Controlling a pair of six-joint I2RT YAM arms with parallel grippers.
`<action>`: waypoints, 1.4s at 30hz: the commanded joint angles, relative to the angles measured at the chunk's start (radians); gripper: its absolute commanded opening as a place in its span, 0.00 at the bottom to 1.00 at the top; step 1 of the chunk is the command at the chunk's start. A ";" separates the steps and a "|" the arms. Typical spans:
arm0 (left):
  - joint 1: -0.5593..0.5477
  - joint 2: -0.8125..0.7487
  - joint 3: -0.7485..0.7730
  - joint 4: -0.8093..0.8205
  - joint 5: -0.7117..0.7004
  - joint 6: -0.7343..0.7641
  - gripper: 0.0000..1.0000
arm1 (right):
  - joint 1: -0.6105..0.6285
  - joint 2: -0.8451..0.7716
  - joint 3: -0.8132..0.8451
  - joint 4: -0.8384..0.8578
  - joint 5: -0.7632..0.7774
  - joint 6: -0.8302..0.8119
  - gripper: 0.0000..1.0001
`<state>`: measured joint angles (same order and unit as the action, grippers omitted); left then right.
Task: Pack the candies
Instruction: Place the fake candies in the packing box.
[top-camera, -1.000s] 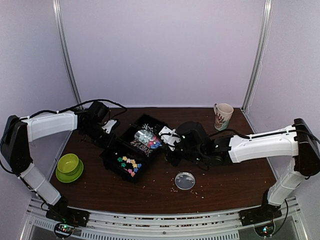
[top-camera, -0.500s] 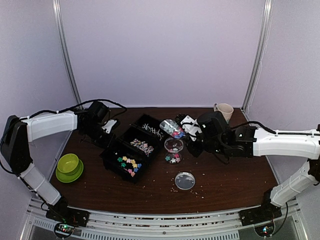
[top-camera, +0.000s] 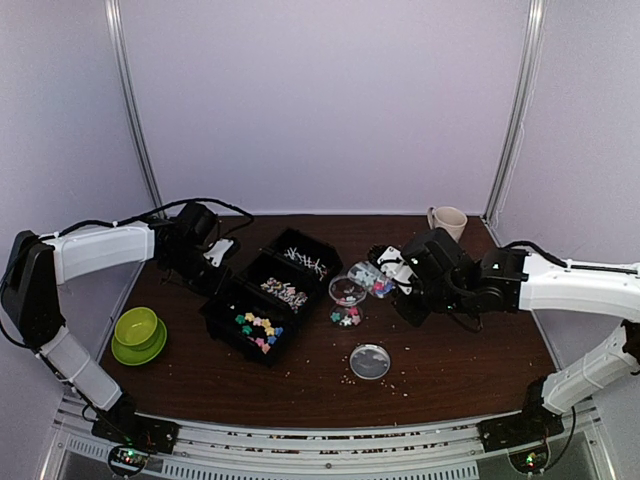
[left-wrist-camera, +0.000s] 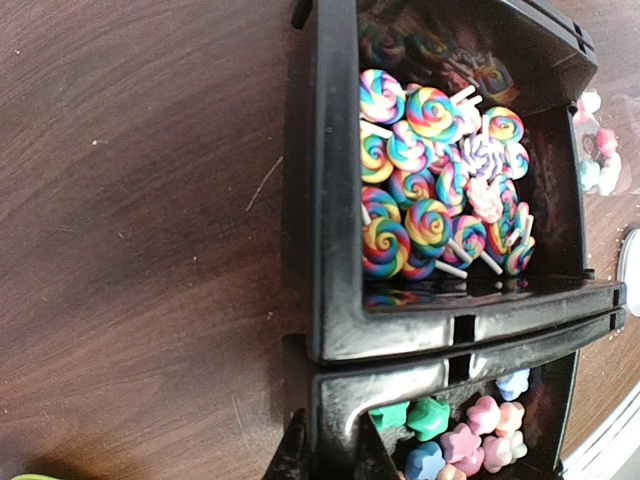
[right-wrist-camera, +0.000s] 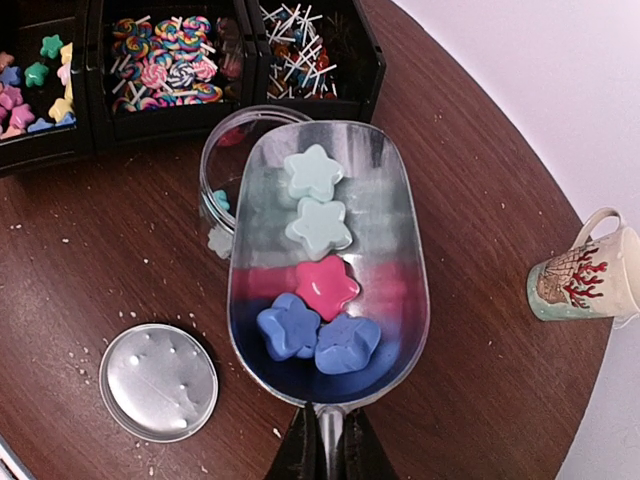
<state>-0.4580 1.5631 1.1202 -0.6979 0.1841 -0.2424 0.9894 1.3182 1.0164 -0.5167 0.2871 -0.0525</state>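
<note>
Table (top-camera: 470, 350): dark wood, bears all the items. Black tray (left-wrist-camera: 336, 220): three compartments sorting the candies by kind, with ball-shaped lollipops in the far one, swirl lollipops (left-wrist-camera: 430, 200) in the middle one and pastel stars (top-camera: 258, 328) in the near one. Left gripper (left-wrist-camera: 322, 455): jaws closed on the tray's wall at the near compartment, apparently to steady it. Right gripper (right-wrist-camera: 327, 450): to the tray's right, clamped on the handle of a metal scoop (right-wrist-camera: 395, 250). The scoop is held roughly level so that its five star candies (right-wrist-camera: 322, 285) stay aboard, its mouth over a clear jar (top-camera: 347, 292) just right of the tray, likely the packing target. Green bowl (top-camera: 137, 330): left of the tray, unused. Mug (top-camera: 447, 222): well right of the tray. Jar lid (top-camera: 370, 361): off, lying on the near side to the tray's right, which leaves the jar open. Pale crumbs: scattered near the lid.
</note>
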 joint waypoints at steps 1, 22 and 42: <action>0.004 -0.066 0.064 0.139 0.076 -0.011 0.00 | -0.013 -0.007 0.065 -0.101 0.037 0.018 0.00; 0.005 -0.065 0.064 0.138 0.080 -0.011 0.00 | -0.017 0.140 0.263 -0.343 0.011 -0.025 0.00; 0.004 -0.060 0.065 0.138 0.080 -0.011 0.00 | -0.014 0.236 0.422 -0.525 0.022 -0.035 0.00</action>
<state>-0.4580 1.5631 1.1202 -0.6979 0.1917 -0.2428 0.9764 1.5402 1.4067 -0.9977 0.2893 -0.0834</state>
